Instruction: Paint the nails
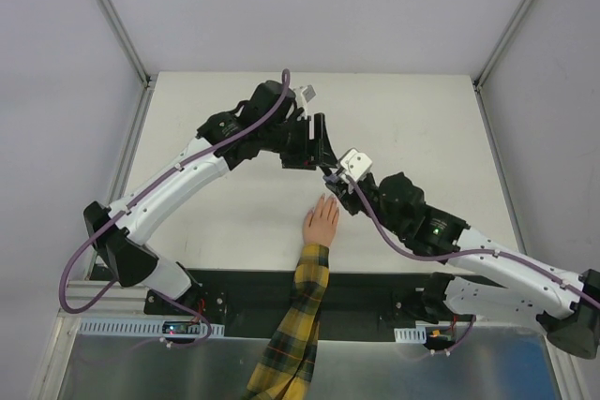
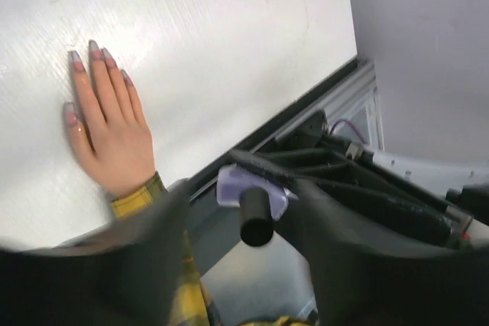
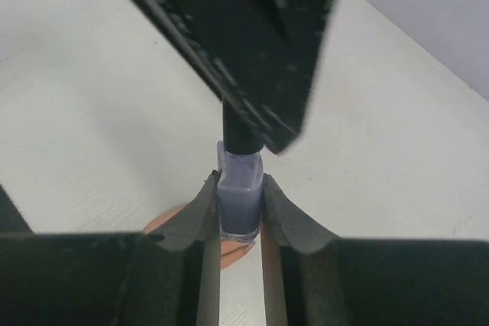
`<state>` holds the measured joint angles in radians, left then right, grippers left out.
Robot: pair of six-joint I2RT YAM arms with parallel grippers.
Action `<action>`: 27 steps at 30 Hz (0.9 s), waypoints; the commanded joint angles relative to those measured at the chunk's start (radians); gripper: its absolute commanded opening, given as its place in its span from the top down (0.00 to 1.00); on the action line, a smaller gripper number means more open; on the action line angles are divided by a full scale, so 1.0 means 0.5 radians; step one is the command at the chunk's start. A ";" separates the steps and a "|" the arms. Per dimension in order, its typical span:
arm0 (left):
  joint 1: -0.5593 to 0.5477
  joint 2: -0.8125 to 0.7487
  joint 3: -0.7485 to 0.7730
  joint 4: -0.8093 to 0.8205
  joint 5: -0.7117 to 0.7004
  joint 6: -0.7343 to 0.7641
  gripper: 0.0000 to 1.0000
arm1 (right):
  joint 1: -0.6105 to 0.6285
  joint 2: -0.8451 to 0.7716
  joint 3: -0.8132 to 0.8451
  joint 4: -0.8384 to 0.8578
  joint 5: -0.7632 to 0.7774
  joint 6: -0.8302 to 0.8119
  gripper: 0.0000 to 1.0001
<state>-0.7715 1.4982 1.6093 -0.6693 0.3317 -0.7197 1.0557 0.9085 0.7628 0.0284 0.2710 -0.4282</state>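
Clamped small purple bottle [image 3: 239,215] in right claw [image 3: 239,188], left claw [image 2: 244,211] parted loosely round its black cylindrical cap [image 2: 257,228], tiny pale nails [image 2: 93,48] flat on white tabletop [image 2: 229,36], frame's upper left; looked like uncapping, next needing cap gripped, twisted.

Purple bottle [image 3: 239,200], black cap [image 2: 256,217], yellow-dark plaid sleeve [image 1: 298,316], greyish-mauve nails [image 2: 95,49].

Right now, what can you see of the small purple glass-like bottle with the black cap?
The small purple bottle has a translucent, square-sided body and its black cylindrical cap is on. The right gripper is shut on its sides, holding it over a pale hand on the white table. The left gripper straddles the cap, fingers standing apart from it.
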 commanded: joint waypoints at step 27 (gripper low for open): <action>0.080 -0.349 -0.994 3.575 1.447 -0.217 0.46 | -1.001 -0.265 0.475 -0.201 -2.533 0.786 1.00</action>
<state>-0.7315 1.2869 1.0370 0.8288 0.9459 -0.7025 0.5529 0.7811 0.9722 -0.1211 -0.9291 -0.0517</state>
